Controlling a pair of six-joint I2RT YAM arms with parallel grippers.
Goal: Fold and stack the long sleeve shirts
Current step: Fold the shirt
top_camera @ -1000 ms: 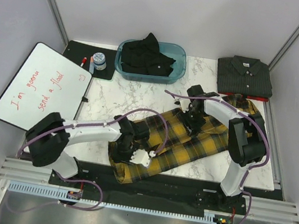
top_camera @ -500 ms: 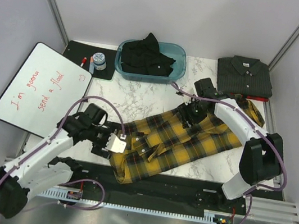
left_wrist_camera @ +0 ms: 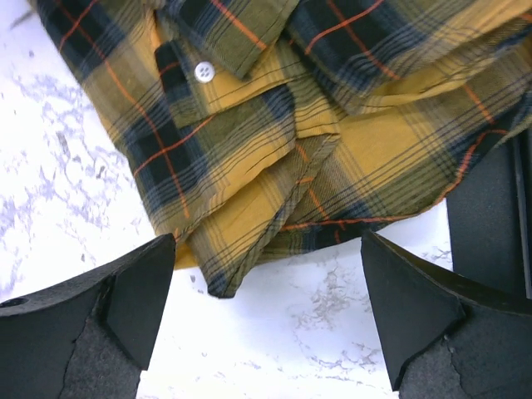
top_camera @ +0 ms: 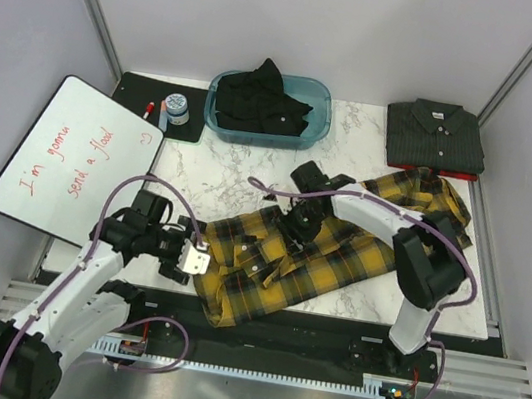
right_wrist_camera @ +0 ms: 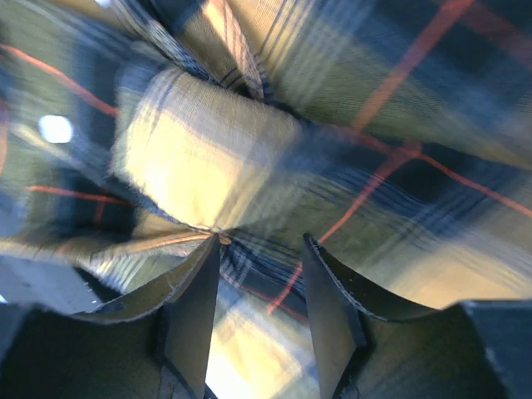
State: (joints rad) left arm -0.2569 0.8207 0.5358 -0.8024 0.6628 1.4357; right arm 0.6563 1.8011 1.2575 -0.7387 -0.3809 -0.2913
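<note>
The yellow-and-black plaid shirt (top_camera: 343, 257) lies rumpled and slantwise across the middle of the marble table. My left gripper (top_camera: 194, 259) hangs open just off its left hem; in the left wrist view (left_wrist_camera: 266, 245) bare marble and the shirt's hem (left_wrist_camera: 249, 141) show between the wide jaws. My right gripper (top_camera: 301, 223) is down on the shirt's middle, and in its wrist view (right_wrist_camera: 261, 241) a bunched fold of plaid cloth (right_wrist_camera: 208, 158) fills the gap between the fingers. A dark charcoal shirt (top_camera: 435, 135) lies folded at the back right. A black shirt (top_camera: 261, 103) is heaped in the bin.
A teal bin (top_camera: 321, 107) stands at the back centre. A whiteboard (top_camera: 76, 154) leans at the left, beside a black mat (top_camera: 132, 89) with a small jar (top_camera: 175, 107) and a marker. Something red (top_camera: 433, 170) shows under the charcoal shirt.
My left gripper opened, let go of the plaid shirt and drew back to the left. My right gripper slid left over the shirt.
</note>
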